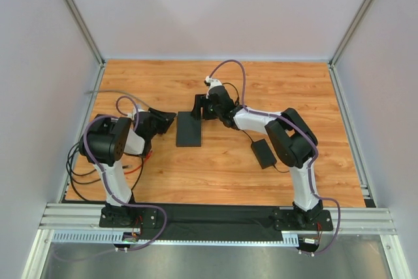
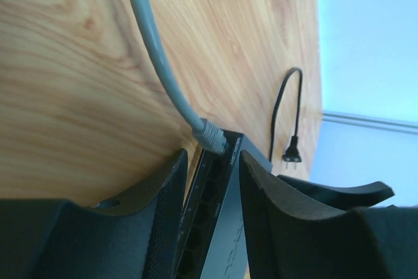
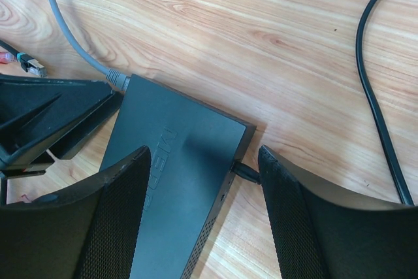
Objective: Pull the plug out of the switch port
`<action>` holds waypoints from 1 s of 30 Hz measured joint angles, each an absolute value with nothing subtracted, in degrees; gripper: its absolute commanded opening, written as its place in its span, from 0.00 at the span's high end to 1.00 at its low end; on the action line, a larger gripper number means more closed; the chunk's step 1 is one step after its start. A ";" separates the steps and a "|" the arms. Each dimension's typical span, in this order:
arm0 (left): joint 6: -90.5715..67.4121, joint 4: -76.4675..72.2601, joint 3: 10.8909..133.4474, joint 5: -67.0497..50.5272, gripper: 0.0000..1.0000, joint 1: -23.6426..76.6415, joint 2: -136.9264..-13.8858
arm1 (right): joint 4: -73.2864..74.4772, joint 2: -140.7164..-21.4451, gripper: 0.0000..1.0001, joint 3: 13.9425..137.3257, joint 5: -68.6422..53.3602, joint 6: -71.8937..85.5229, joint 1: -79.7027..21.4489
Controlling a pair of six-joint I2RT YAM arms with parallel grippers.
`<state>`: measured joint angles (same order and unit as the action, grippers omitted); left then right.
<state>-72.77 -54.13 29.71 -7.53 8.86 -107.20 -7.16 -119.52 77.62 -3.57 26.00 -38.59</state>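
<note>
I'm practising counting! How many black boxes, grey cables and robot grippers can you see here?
Black boxes: 2, the switch and the adapter brick
Grey cables: 1, the grey cable
Grippers: 2, the left gripper and the right gripper
Total: 5

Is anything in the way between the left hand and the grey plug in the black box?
Nothing visible is. The grey plug sits in the end port of the switch, just ahead of the open left hand. Its cable leads away over the table, not across the gap.
</note>
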 measured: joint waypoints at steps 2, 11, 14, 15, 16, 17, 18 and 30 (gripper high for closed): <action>-74.37 -56.77 29.91 -7.66 0.54 8.86 -108.92 | -7.11 -119.63 0.32 77.87 -3.60 25.96 -38.59; -77.47 -58.15 29.76 -6.92 0.57 8.86 -109.89 | -6.57 -121.23 0.35 79.68 -3.90 26.02 -38.59; -77.97 -58.08 29.76 -6.98 0.58 8.91 -110.13 | -6.15 -121.99 0.36 80.31 -4.10 26.04 -38.59; -78.13 -58.15 29.80 -7.03 0.59 8.91 -110.24 | -6.04 -122.13 0.36 80.36 -4.14 26.04 -38.61; -78.15 -58.13 29.95 -7.14 0.59 8.91 -110.34 | -5.96 -122.32 0.36 80.47 -4.21 26.06 -38.59; -78.19 -58.11 30.15 -7.22 0.59 8.91 -110.52 | -5.89 -122.52 0.37 80.71 -4.21 26.04 -38.59; -78.19 -58.11 30.39 -7.40 0.59 8.91 -110.74 | -5.82 -122.67 0.37 80.95 -4.25 26.04 -38.59; -78.02 -56.18 31.97 -7.97 0.63 9.04 -111.04 | -4.89 -122.83 0.38 81.82 -4.62 26.06 -38.59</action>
